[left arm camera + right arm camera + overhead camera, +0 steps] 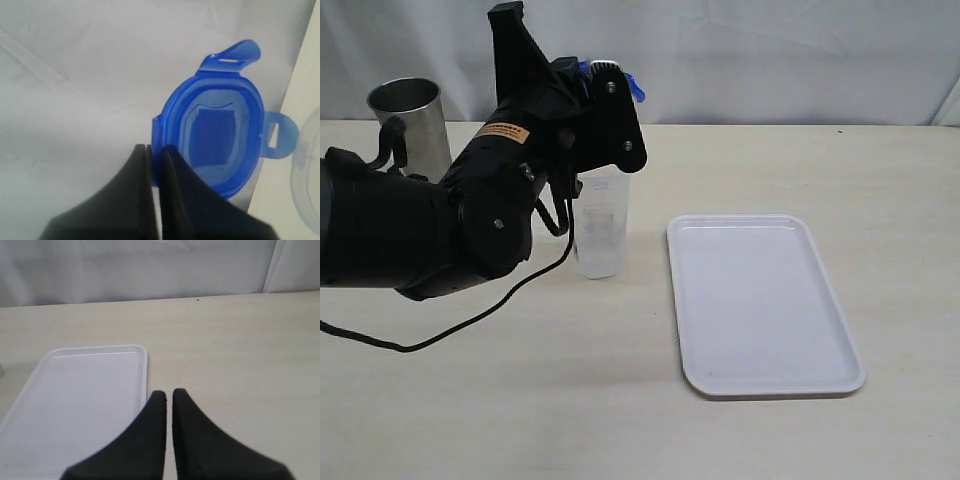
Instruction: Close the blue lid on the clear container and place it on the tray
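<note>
Left claw (153, 148): jaws drawn narrow, pinching one edge of the blue lid (215, 125) and holding it raised off the table (820, 170). The lid stands on edge rather than flat, its hollow inner face turned back toward the wrist. Its longer axis runs forward from the fingertips. One snap flap juts from the end ahead of the claw, and another from the side opposite the pinched edge.

The clear container (600, 235) stands upright just below this claw, with its long axis vertical. Whether the lid touches its rim cannot be told. A steel cup (408, 118) stands behind the left arm, well apart from the claw.

Right claw (165, 392): jaws closed together, holding nothing, above bare table. The tray (85, 400) lies flat just ahead of its tips and to one side, long axis running away from the claw. Seen from across the room, the tray sits beside the container without touching it.
</note>
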You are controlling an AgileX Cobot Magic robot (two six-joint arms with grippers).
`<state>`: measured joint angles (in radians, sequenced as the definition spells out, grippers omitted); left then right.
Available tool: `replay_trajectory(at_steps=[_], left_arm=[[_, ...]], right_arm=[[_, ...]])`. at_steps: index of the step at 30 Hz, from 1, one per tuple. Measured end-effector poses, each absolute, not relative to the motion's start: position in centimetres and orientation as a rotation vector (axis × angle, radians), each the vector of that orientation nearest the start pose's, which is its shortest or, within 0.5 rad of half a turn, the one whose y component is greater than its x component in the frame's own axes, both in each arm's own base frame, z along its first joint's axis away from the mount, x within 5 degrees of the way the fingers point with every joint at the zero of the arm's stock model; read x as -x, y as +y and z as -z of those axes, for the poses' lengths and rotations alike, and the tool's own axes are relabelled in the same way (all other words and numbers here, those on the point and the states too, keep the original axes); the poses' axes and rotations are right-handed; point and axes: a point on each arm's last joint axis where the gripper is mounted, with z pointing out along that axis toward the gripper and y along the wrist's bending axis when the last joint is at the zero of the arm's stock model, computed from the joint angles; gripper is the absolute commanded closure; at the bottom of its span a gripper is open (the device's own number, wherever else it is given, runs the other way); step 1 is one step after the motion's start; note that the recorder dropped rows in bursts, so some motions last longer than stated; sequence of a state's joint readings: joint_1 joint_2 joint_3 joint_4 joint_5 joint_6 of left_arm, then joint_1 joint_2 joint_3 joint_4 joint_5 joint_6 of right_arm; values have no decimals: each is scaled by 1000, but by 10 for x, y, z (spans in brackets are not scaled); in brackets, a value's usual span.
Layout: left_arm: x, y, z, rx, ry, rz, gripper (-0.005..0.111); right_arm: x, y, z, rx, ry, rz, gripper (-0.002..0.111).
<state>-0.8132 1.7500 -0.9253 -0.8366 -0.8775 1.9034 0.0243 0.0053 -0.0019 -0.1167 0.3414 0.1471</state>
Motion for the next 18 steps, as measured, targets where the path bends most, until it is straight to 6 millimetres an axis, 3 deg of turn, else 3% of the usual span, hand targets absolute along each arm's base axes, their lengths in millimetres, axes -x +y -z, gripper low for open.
replay_trajectory(at_steps=[18], left_arm=[[-282, -234, -236, -1174, 1231, -816, 107]], right_arm=[[-54, -2, -183, -39, 1826, -8, 104]])
